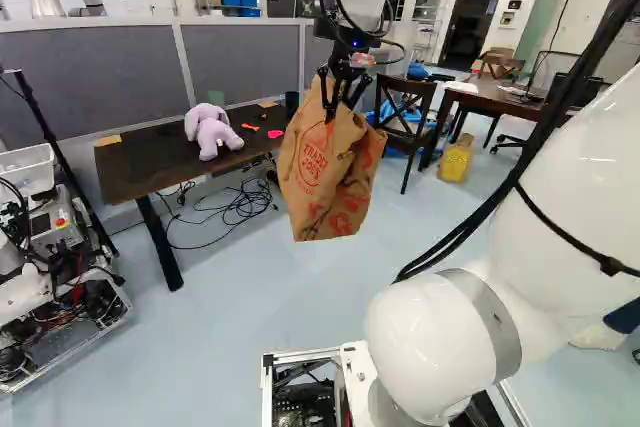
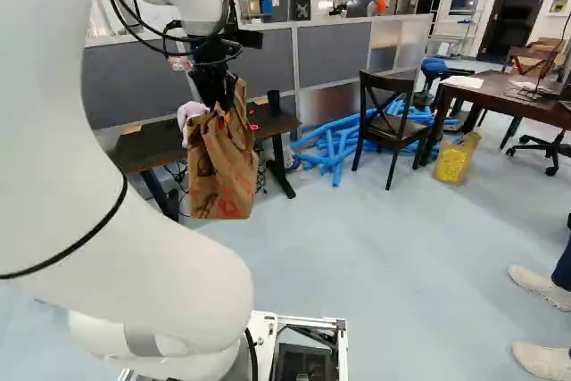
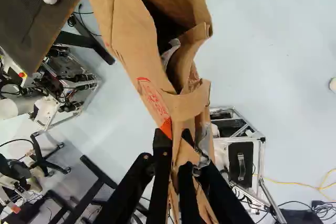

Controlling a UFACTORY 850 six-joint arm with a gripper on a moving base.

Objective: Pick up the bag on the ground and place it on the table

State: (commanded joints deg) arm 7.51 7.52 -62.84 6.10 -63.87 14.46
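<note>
**White robot arm looms closest, brown paper bag hanging from its gripper**

In the left base view, the white robot arm [image 1: 440, 347] fills the right side. Its black gripper [image 1: 340, 102] holds up the brown paper bag [image 1: 325, 177] in the air, in front of the right end of a dark table [image 1: 150, 162] bearing a lavender plush toy [image 1: 210, 129].

In the right base view, the arm crowds the left side. Beyond it the bag hangs upright in front of the table, well apart from a cross-back wooden chair [image 2: 388, 122] near blue foam tubes [image 2: 335, 153].

In the wrist view, the gripper [image 3: 175, 148] has its two fingers pinching crumpled paper of the bag, whose open mouth gapes ahead of them.
</note>
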